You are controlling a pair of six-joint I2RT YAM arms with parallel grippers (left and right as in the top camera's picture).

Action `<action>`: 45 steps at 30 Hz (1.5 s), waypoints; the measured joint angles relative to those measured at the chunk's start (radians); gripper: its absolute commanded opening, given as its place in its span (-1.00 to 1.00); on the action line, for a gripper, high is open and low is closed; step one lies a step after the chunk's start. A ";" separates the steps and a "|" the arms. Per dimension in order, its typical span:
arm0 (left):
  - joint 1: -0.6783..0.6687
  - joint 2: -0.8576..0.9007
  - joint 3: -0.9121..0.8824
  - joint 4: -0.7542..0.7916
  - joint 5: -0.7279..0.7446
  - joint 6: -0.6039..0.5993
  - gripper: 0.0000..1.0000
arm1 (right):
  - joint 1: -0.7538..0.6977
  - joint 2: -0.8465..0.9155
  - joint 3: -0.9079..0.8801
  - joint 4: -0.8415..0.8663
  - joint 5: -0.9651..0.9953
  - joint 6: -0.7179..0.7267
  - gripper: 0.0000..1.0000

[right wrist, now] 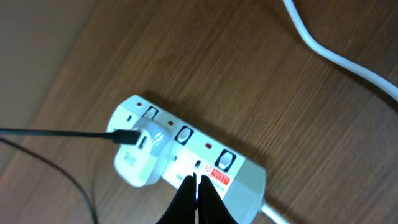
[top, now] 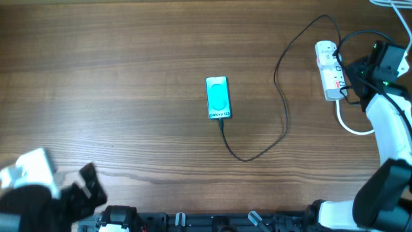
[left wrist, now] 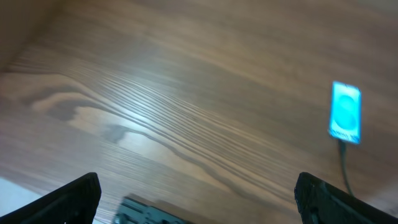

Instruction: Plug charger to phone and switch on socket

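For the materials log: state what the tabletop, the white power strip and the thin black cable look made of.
Brown tabletop: wood or wood-look laminate, visible grain, soft sheen. White oblong power strip: likely moulded plastic, smooth, slightly glossy. Thin black cable: probably rubbery sheath, matte, lies in loose curves.

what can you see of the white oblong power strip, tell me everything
The white oblong plastic power strip lies flat at the far right of the wooden table. Its top carries three rocker switches, each beside a small red dot, and a red-marked label. A white plug adapter with a thin black cable sits in one end; a thick white cord leaves the other. The right gripper, shut, points at the strip by the label; contact is unclear.
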 measured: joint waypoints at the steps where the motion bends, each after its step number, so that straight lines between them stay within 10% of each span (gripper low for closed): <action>1: 0.000 -0.048 -0.004 0.001 -0.031 -0.006 1.00 | 0.000 0.041 0.000 0.036 0.000 -0.001 -0.91; 11: 0.000 -0.302 -0.037 -0.002 -0.097 -0.014 1.00 | 0.000 0.169 0.000 0.211 -0.012 -0.035 -0.91; 45: 0.000 -0.307 -0.042 -0.002 -0.105 -0.018 1.00 | 0.052 0.355 0.000 0.390 -0.027 -0.049 -0.91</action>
